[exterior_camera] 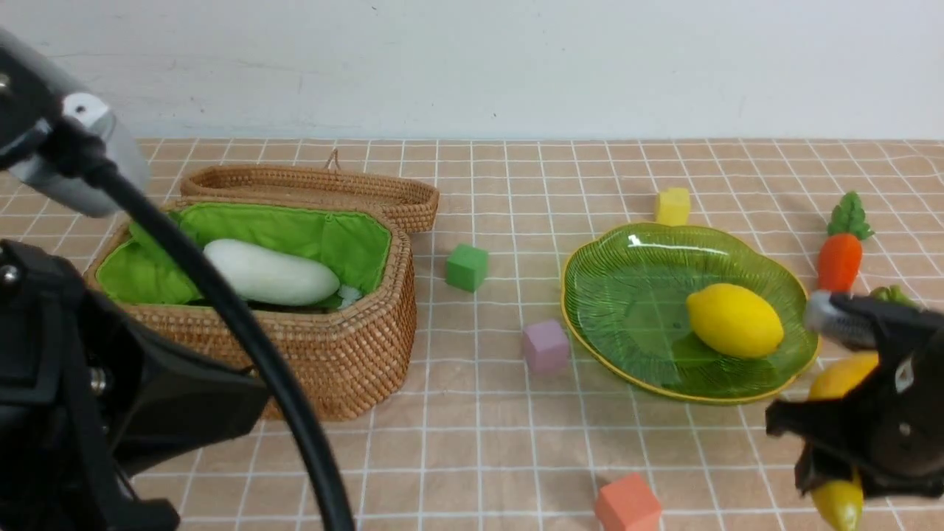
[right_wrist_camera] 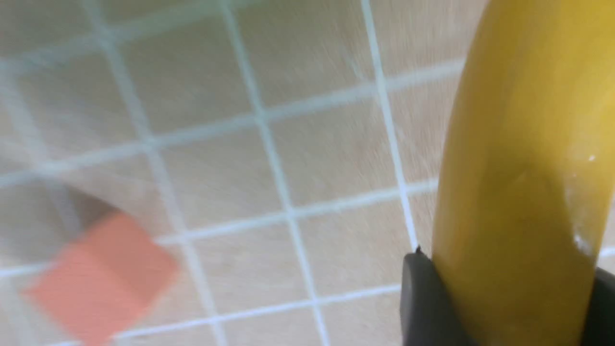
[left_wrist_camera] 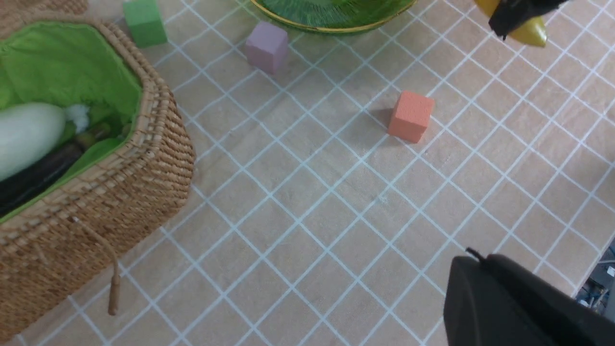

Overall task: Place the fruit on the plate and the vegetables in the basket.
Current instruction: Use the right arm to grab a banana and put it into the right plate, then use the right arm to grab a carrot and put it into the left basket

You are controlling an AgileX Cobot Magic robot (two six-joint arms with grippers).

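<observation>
Yellow banana (right_wrist_camera: 519,168) fills the gap between the dark pads (right_wrist_camera: 423,298) of my right gripper (exterior_camera: 848,442), which is clenched on its middle at the near right. Whether it is clear of the checked cloth (exterior_camera: 472,442) I cannot tell. My left gripper (left_wrist_camera: 509,302) hangs closed and empty at the near left.

I judge us roughly halfway. The lemon (exterior_camera: 734,321) lies on the plate (exterior_camera: 627,295). The white radish (exterior_camera: 271,273) and a dark eggplant (left_wrist_camera: 43,170) lie in the basket (exterior_camera: 346,354). This banana has yet to reach the plate. The carrot (exterior_camera: 839,258), far right beside the plate, has yet to reach the basket. I see no cucumber.
</observation>
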